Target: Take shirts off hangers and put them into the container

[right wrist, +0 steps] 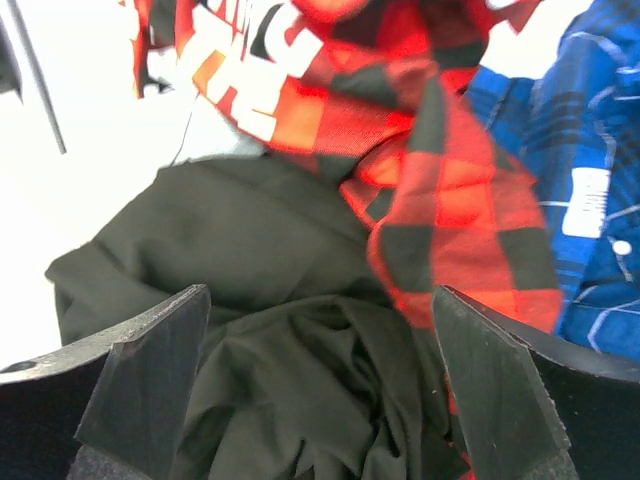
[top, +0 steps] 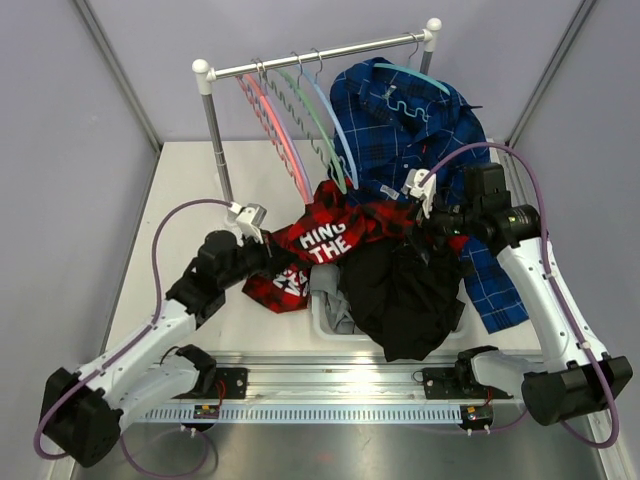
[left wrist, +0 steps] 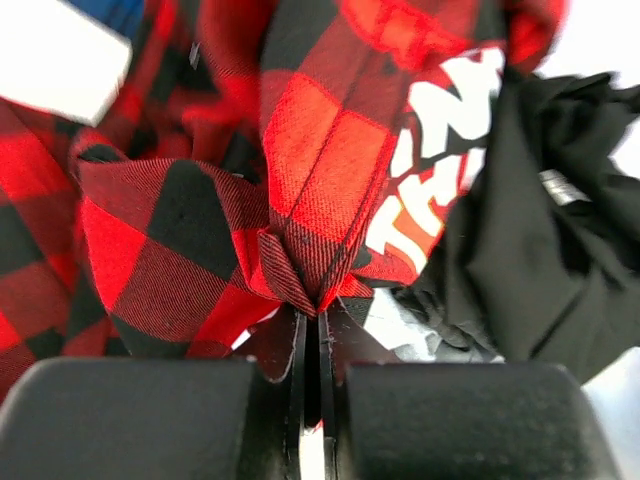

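The red-and-black plaid shirt (top: 335,235) (left wrist: 200,250) lies bunched across the left and back of the white container (top: 320,326). My left gripper (top: 262,247) (left wrist: 318,318) is shut on a pinched fold of it. A black shirt (top: 405,290) (right wrist: 250,290) fills the container and spills over its front edge, and a grey shirt (top: 330,292) shows beneath it. My right gripper (top: 425,218) (right wrist: 320,390) hangs open just above the black shirt, nothing between its fingers. The blue plaid shirt (top: 400,120) (right wrist: 590,150) still hangs on a teal hanger (top: 412,76).
The white-and-steel rail (top: 320,58) stands at the back with bare pink (top: 268,125), green (top: 308,120) and blue (top: 335,125) hangers. The blue shirt's tail drapes down to the table beside my right arm (top: 500,290). Grey walls close in both sides.
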